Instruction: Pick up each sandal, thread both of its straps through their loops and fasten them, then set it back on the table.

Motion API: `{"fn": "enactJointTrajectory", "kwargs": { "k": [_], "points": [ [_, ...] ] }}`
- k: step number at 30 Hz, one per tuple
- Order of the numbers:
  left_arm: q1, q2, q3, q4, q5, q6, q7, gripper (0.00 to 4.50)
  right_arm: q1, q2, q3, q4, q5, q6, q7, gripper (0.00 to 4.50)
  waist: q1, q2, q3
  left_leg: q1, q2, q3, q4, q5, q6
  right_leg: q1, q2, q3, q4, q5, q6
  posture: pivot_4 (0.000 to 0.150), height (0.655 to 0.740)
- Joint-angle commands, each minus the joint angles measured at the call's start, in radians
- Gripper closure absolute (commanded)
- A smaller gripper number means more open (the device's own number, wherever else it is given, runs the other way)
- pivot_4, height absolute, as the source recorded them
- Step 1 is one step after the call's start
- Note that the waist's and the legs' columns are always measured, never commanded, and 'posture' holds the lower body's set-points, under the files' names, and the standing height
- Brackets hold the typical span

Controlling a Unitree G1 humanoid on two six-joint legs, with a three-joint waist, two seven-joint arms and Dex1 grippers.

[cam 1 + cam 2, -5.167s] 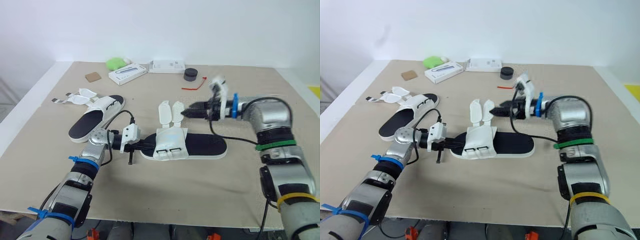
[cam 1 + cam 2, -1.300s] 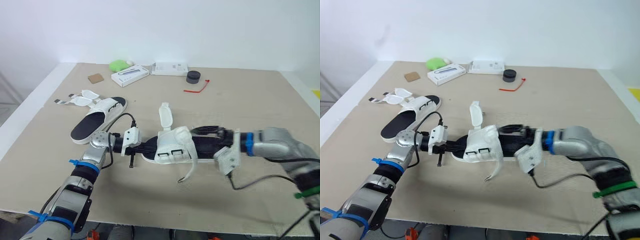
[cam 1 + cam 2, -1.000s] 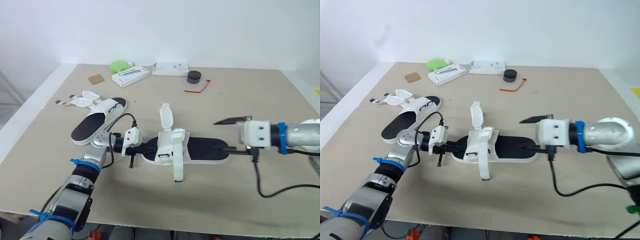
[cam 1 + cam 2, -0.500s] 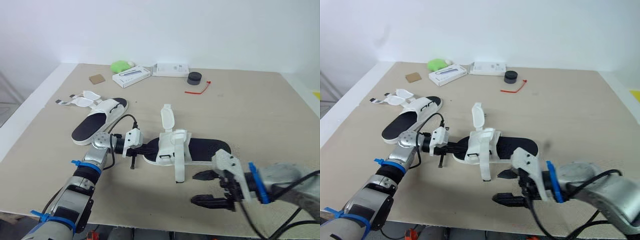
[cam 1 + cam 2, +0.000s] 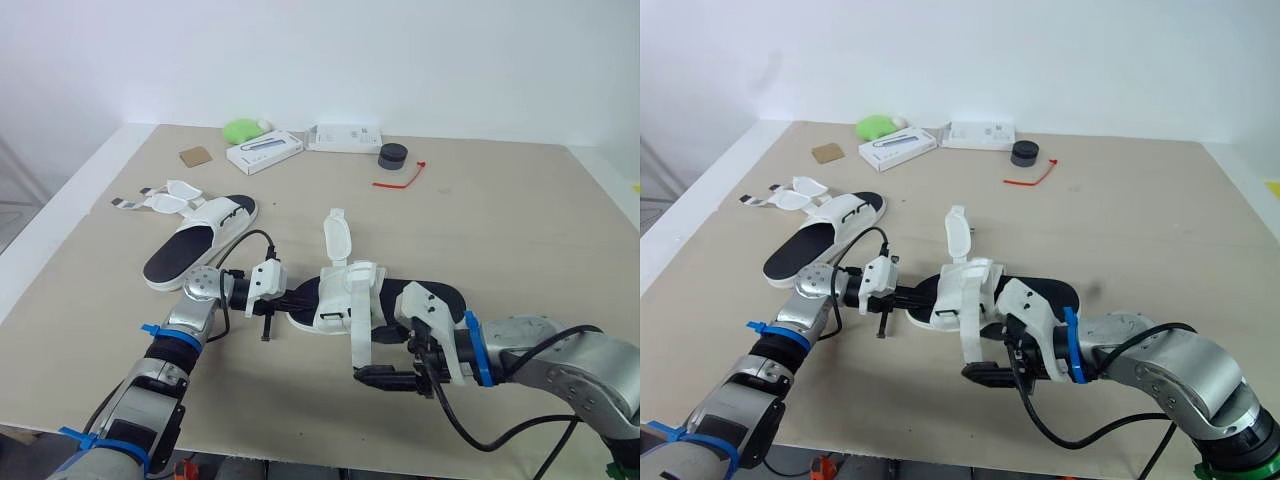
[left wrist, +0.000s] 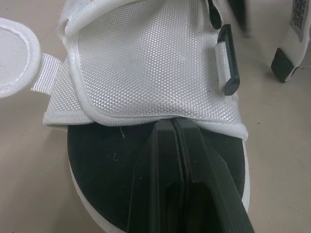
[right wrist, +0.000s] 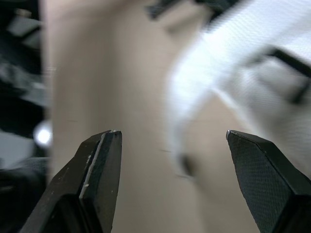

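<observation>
White fabric upper [image 5: 345, 290] and black sole [image 5: 425, 297] make up the sandal [image 5: 385, 302] lying mid-table [image 5: 500, 220], with its long axis running from the robot's left to its right.

In the eye view, an upright strap [image 5: 335, 232] stands on the sandal's far side. A loose strap [image 5: 358, 340] trails off the upper towards the table's near edge. I cannot tell whether it already passes through a loop. The left gripper [image 5: 298, 297] rests on the toe end of the sole. The right gripper [image 5: 383, 365] sits low over the table just beside the loose strap's free end, on its right, between the sandal and the near edge. A second sandal [image 5: 195, 238] lies near the left edge, well apart, with its straps undone.

The left wrist view shows that gripper's fingers [image 6: 160, 160] pressed together, tips on the black sole right at the hem of the upper. They pin the sandal rather than grasp anything. A black loop [image 6: 227, 68] sits on the upper's side.

The right wrist view shows that gripper's fingers [image 7: 102, 160] spread wide and holding nothing, with the loose strap a blurred white band ahead of the tips.

By my judgement, the right arm is the nearer one to the loose strap. The strap lies to the gripper's left, its length pointing at the near edge, so taking its tip means closing across the strap's width.
</observation>
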Motion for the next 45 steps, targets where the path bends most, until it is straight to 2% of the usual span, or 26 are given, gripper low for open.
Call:
{"fn": "enactJointTrajectory", "kwargs": {
  "k": [1, 5, 11, 15, 17, 22, 27, 31, 35, 38, 45],
  "points": [
    [0.068, 0.009, -0.084, 0.067, 0.085, 0.044, -0.016, 4.5, -0.057, 0.046, -0.022, 0.008, 0.051, 0.049, -0.03, 0.77, -0.001, 0.0, 0.0, 0.0, 0.0, 0.0, 0.0, 0.0, 0.0, 0.0, 0.0, 0.0, 0.0, 0.0, 0.0, 0.15, 0.74],
    [0.068, 0.012, -0.083, 0.062, 0.084, 0.047, -0.014, 4.5, -0.095, 0.089, -0.013, 0.03, 0.063, 0.108, -0.072, 0.77, 0.0, 0.0, 0.0, 0.0, 0.0, -0.001, 0.0, 0.0, 0.0, 0.0, 0.0, -0.001, 0.0, 0.0, 0.0, 0.15, 0.74],
    [0.068, 0.015, -0.081, 0.063, 0.085, 0.046, -0.012, 4.5, -0.105, 0.107, -0.023, 0.033, 0.092, 0.171, -0.087, 2.33, 0.0, 0.0, 0.0, -0.001, 0.0, -0.003, 0.0, 0.0, 0.0, 0.0, 0.0, -0.003, 0.0, 0.0, -0.001, 0.15, 0.74],
    [0.06, 0.011, -0.08, 0.075, 0.087, 0.041, -0.008, 4.5, -0.11, 0.088, -0.045, 0.042, 0.108, 0.181, -0.058, 4.03, 0.0, 0.0, 0.0, -0.001, 0.0, -0.003, 0.0, 0.0, 0.0, 0.0, 0.0, -0.003, 0.0, 0.0, -0.001, 0.15, 0.74],
    [0.059, 0.011, -0.08, 0.074, 0.087, 0.042, -0.008, 4.5, -0.123, 0.089, -0.058, 0.054, 0.123, 0.19, -0.053, 4.36, 0.0, 0.0, 0.0, -0.001, 0.0, -0.003, 0.0, 0.0, 0.0, 0.0, 0.0, -0.003, 0.0, 0.0, -0.001, 0.15, 0.74],
    [0.06, 0.01, -0.081, 0.071, 0.087, 0.042, -0.007, 4.5, -0.216, 0.143, -0.12, 0.169, 0.213, 0.267, -0.105, 4.36, -0.003, 0.0, 0.0, -0.001, 0.0, -0.003, 0.0, 0.0, 0.0, 0.0, 0.0, -0.003, 0.0, 0.0, -0.001, 0.15, 0.74],
    [0.059, 0.009, -0.081, 0.075, 0.087, 0.041, -0.003, 4.5, -0.451, 0.224, -0.187, 0.426, 0.281, 0.412, -0.197, 4.36, -0.003, 0.001, 0.0, -0.001, 0.0, -0.004, 0.001, 0.001, 0.001, 0.0, 0.0, -0.004, 0.0, 0.002, -0.002, 0.15, 0.74],
    [0.062, 0.007, -0.082, 0.073, 0.087, 0.038, 0.001, 4.5, -0.646, 0.267, -0.179, 0.64, 0.214, 0.489, -0.222, 4.36, 0.001, 0.003, 0.0, -0.002, 0.0, -0.004, 0.0, 0.001, 0.002, -0.001, 0.0, -0.004, 0.0, 0.002, -0.002, 0.15, 0.74],
    [0.072, 0.006, -0.085, 0.062, 0.088, 0.035, 0.0, 4.5, -0.754, 0.285, -0.137, 0.742, 0.144, 0.507, -0.184, 4.36, 0.002, 0.008, 0.0, -0.003, -0.001, -0.005, 0.0, 0.001, 0.002, -0.002, 0.0, -0.005, 0.001, 0.001, -0.003, 0.15, 0.74],
    [0.075, 0.009, -0.084, 0.057, 0.088, 0.035, 0.002, 4.5, -0.778, 0.292, -0.122, 0.766, 0.122, 0.537, -0.157, 4.36, 0.002, 0.009, 0.0, -0.003, -0.001, -0.006, 0.0, 0.001, 0.002, -0.002, 0.0, -0.006, 0.001, 0.001, -0.002, 0.15, 0.74],
    [0.09, 0.018, -0.079, 0.045, 0.085, 0.038, 0.008, 4.5, -0.731, 0.257, -0.074, 0.716, 0.174, 0.548, -0.131, 4.36, 0.001, 0.009, -0.001, -0.004, -0.001, -0.006, 0.0, 0.001, 0.002, -0.002, 0.0, -0.006, 0.001, 0.001, -0.002, 0.15, 0.74]
  ]
}}
